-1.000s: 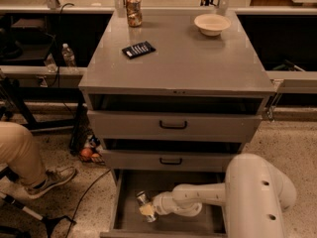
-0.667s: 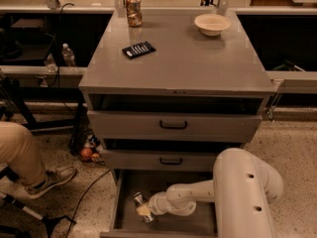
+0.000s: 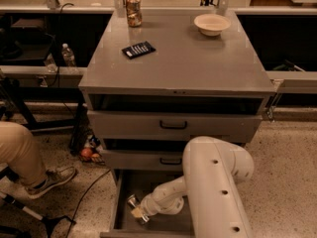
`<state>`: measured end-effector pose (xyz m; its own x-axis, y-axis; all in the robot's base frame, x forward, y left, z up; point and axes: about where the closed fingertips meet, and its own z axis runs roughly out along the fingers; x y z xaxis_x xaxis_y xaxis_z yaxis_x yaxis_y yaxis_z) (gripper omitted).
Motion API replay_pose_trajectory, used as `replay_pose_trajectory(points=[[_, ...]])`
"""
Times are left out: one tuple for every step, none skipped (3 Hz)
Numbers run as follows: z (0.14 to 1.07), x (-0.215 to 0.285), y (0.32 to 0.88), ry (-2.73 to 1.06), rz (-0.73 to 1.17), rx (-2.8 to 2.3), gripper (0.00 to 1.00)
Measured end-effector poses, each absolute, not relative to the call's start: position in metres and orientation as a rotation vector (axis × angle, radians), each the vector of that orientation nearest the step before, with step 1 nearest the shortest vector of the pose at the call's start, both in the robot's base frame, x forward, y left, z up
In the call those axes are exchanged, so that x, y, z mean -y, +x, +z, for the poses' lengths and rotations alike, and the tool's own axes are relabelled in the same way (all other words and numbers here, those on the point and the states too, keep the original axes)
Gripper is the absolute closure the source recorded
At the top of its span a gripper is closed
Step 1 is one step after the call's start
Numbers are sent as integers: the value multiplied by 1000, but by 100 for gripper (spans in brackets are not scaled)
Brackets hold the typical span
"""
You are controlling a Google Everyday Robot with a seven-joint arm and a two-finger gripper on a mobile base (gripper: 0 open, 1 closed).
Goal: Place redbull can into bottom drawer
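The grey cabinet fills the middle of the view, and its two upper drawers are a little open. The white arm bends down in front of it, at the right. The bottom drawer is pulled far out near the floor. A person's leg is at the left edge. On the cabinet top are a pale bowl, a flat black snack bar and a bronze can, well apart. The gripper is low inside the bottom drawer, at its left side, with jaws opening around the redbull can, whose silver end sticks out.
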<state>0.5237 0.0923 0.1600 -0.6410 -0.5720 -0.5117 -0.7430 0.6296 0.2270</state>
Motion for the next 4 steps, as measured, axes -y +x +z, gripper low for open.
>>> replay_pose_trajectory(points=[[158,-100,522,-1066,598,-2457,62],[158,-102,521,-1069,600,-2457,39],[157,-103,520,-1070,602,-2458,15],[157,-100,518,-1065,602,-2459,0]])
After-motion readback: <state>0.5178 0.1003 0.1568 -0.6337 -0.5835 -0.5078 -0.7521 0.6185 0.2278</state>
